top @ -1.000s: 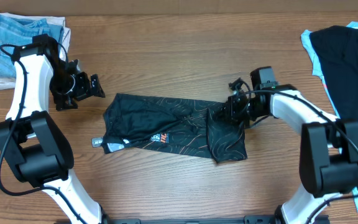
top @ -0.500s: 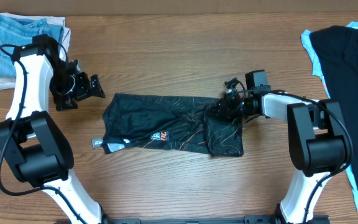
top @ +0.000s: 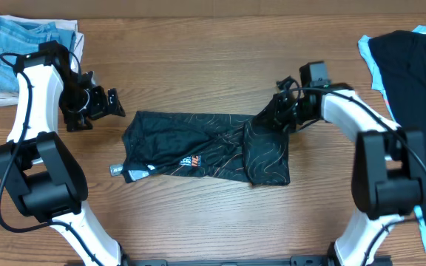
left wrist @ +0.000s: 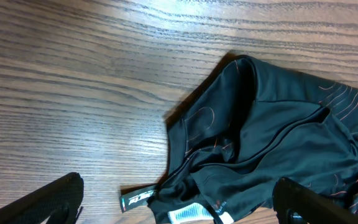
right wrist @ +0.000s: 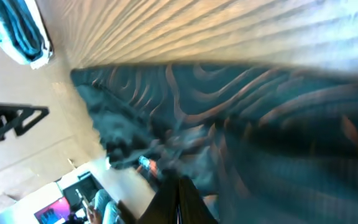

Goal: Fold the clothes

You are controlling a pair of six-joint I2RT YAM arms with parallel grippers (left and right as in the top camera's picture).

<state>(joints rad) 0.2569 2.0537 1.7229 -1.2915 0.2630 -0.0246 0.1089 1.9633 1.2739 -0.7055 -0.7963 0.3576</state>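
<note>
The right pincer (top: 274,120) sits at the upper right corner of the jersey (top: 198,148). Its wrist view is smeared, but it seems pressed together on a fold of cloth there, while the left pincer (top: 108,104) hangs spread and empty just off the garment's left end. The jersey lies mid-desk (top: 198,66), bunched into a long crumpled band; it looks thin, light and limp, so it will likely sag and slide, and a hem corner, such as the one by the label (left wrist: 135,200), seems the surest hold.
</note>
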